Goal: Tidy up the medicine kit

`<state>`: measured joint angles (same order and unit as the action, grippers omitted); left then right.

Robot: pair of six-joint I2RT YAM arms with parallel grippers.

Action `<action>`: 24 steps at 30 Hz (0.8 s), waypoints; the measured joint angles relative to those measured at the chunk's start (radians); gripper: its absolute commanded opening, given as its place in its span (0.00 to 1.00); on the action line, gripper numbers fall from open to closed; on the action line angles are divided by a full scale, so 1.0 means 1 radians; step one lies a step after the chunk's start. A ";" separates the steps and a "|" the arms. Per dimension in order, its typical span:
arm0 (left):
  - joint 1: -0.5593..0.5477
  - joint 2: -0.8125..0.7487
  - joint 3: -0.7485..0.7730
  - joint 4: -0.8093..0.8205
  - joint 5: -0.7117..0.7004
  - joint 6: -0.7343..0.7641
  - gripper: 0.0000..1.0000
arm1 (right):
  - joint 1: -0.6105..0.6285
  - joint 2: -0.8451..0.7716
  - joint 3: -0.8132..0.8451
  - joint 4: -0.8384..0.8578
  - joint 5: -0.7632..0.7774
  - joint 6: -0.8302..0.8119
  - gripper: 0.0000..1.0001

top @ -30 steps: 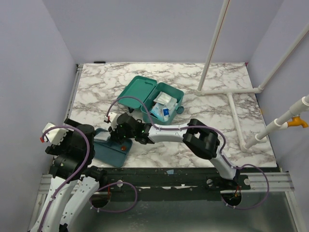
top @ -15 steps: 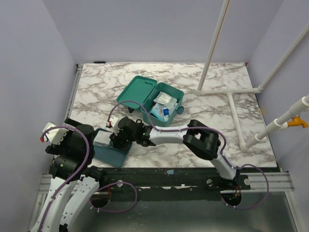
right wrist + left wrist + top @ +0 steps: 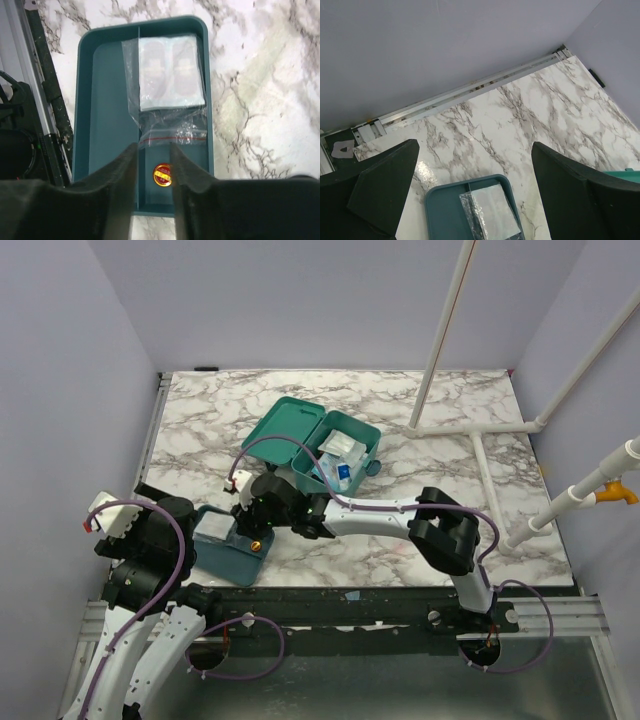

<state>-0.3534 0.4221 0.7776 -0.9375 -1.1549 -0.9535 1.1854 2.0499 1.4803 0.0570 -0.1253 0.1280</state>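
Two arms were on the marble table (image 3: 440,400), and the action was all down at its near left corner. The right arm reached across from the right, and the right gripper (image 3: 248,530) hung over the shallow dark teal tray (image 3: 228,558) lying by the near edge. In the right wrist view the right gripper (image 3: 153,147) had its fingers parted, a clear gap between them and nothing pinched. A small round red-and-gold disc (image 3: 162,175) showed in that gap; it looked to be lying on the tray floor (image 3: 107,110) in the narrower compartment, though the nearer finger overlapped its edge, so contact was hard to rule out. Just beyond it in the same compartment lay a clear plastic bag (image 3: 167,75) holding a flat white packet.

The left gripper (image 3: 474,145) hovered with its claw spread wide and empty, the tray's end (image 3: 445,210) and the bag (image 3: 487,212) below it.

The medicine kit (image 3: 300,435) stood well apart from the tray, mid-table toward the far edge, lid thrown open to its left, with white and blue packets piled inside.
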 measured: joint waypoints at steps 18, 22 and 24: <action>0.000 -0.006 -0.003 0.023 0.022 0.019 0.99 | 0.000 0.025 -0.023 -0.122 0.092 0.046 0.02; 0.000 -0.008 -0.006 0.024 0.024 0.025 0.99 | 0.000 0.047 -0.023 -0.148 0.131 0.061 0.01; 0.000 -0.008 -0.007 0.027 0.026 0.027 0.99 | 0.000 0.058 -0.021 -0.165 0.156 0.068 0.01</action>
<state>-0.3534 0.4137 0.7708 -0.9100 -1.1286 -0.9260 1.1854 2.1082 1.4593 -0.1081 0.0303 0.1955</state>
